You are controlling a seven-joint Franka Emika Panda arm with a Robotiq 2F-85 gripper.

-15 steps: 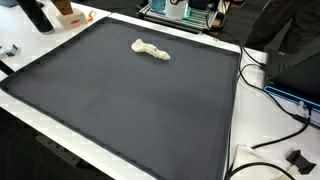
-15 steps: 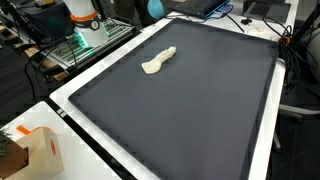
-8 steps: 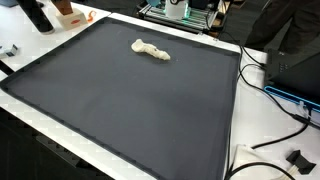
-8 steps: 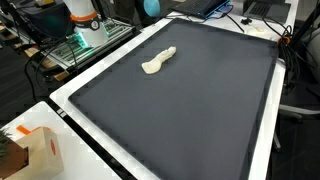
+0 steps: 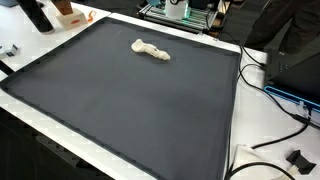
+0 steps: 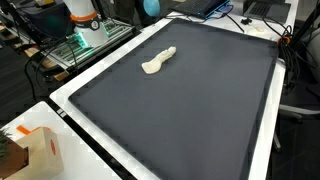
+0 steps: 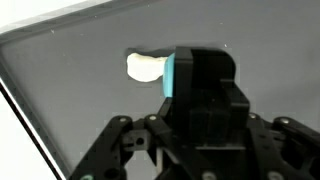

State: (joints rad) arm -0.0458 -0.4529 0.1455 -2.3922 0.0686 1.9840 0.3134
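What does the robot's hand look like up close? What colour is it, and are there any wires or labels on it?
In the wrist view the gripper is black: a boxy block with a teal object in its grip showing at one side, and jointed black bars with round pivots spreading out below it. No cables or markings show on it.

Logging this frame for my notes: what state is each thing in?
cream lump: lying flat on the mat, nothing touching it.
dark mat: spread flat.
pincer: above the mat, holding a teal object.
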